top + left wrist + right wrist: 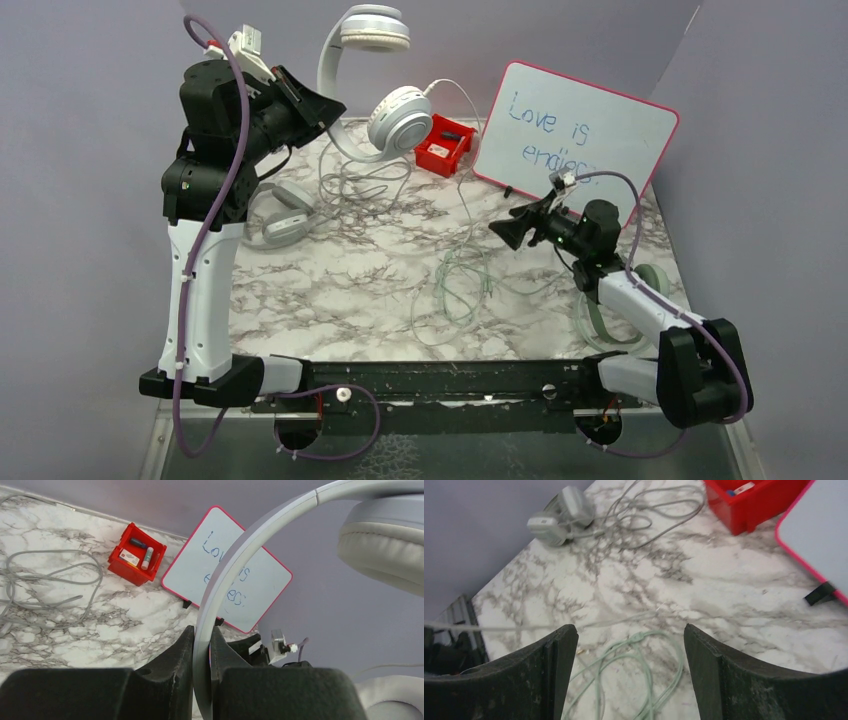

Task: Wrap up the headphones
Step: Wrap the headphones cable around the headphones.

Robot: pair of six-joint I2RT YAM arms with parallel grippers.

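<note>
White headphones (398,118) lifted clear of the counter (330,300)
The left fingers (187,645) are clenched on the white headband (235,557), with both cups out beyond the fingertips and the cable hanging down to the marble. The right fingers (561,650) are released and empty, spread over loops of mint cable (644,675). A grey-green pair (559,515) lies under the right forearm.

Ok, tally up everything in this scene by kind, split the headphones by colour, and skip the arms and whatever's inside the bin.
white headphones: 1
grey headphones: 1
mint headphones: 1
red bin: 1
whiteboard: 1
Total: 5
</note>
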